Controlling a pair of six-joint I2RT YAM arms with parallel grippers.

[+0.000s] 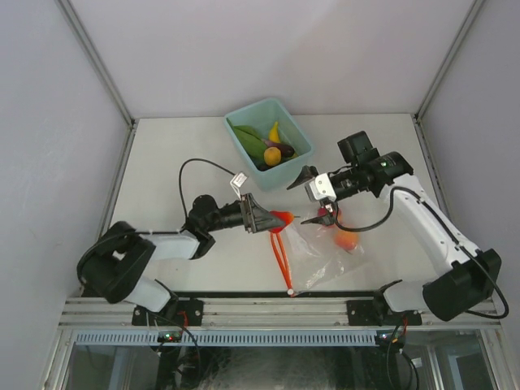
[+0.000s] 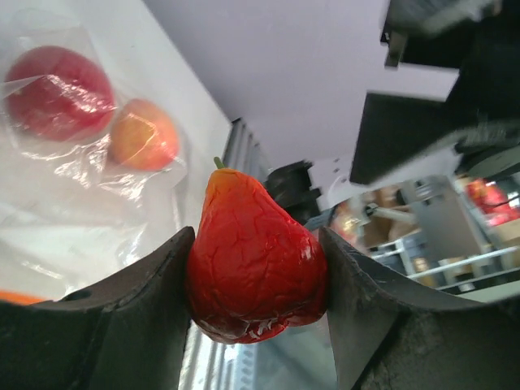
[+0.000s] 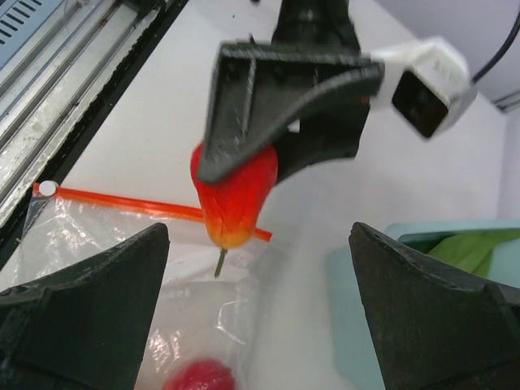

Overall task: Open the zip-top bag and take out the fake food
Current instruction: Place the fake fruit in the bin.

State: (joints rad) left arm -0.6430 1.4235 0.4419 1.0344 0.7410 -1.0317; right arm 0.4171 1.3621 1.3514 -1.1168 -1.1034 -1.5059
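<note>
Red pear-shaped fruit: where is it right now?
The fruit is mid-frame in the top view, held in the left gripper, outside the bag, by its zipper.

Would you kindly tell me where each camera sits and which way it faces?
Top external: above, behind the bases, looking down on the table; both arms, left tool and right tool, show.
Left wrist: looks along its own fingers, shut on the red fruit, bag beyond.
Right wrist: looks past its own open fingers toward the left tool.
Shared: all three show the red fruit.
</note>
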